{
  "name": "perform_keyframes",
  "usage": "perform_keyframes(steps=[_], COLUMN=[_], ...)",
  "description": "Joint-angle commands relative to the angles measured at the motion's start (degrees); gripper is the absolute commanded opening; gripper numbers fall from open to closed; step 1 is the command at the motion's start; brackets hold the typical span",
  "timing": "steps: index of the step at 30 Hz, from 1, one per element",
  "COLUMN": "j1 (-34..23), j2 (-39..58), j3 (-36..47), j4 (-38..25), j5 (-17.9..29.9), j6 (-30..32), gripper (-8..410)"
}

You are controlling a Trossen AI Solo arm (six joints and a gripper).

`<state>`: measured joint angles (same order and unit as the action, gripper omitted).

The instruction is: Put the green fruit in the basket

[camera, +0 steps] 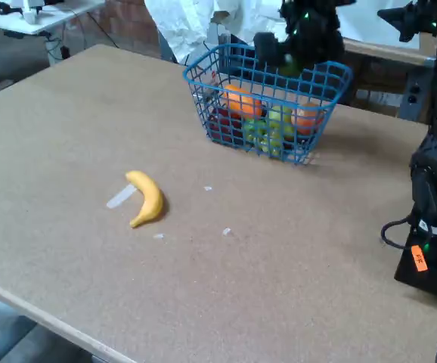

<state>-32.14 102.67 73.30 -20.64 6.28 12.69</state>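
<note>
Gripper: the black gripper hangs over the far rim of the basket, blurred; a bit of green shows at its tip, but whether the jaws are closed on anything cannot be told.
Green fruit: the green patch just under the gripper, above the basket's inside, may be it; too blurred to be sure.
Basket: blue wire basket on the far part of the table, right of centre in the wrist view.
Basket contents: an orange, a pale green grape cluster, something red low on the left, and an orange-pink fruit on the right.
Banana: yellow banana lying on the table, well apart from the basket, nearer the camera and to the left.
Table: brown board table.
Arm base: black base at the right edge, with a cable and an orange tag.
</note>
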Motion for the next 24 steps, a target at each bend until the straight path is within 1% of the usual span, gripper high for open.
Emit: perform_keyframes(steps=[1, 5, 11, 13, 15, 16, 24], j1=[0.3, 0.4, 0.4, 0.4, 0.4, 0.4, 0.7], j2=[2.7, 2.6, 2.6, 2.6, 2.6, 2.6, 0.5], j3=[0.1, 0.1, 0.1, 0.1, 0.1, 0.1, 0.1], j4=[4.5, 5.6, 5.9, 5.9, 6.0, 6.0, 6.4], j5=[-1.0, -1.0, -0.9, -0.9, -0.9, -0.9, -0.9], j6=[0.7, 0.7, 0.7, 0.7, 0.7, 0.7, 0.8], gripper=[164, 242, 378, 410, 390, 387, 388])
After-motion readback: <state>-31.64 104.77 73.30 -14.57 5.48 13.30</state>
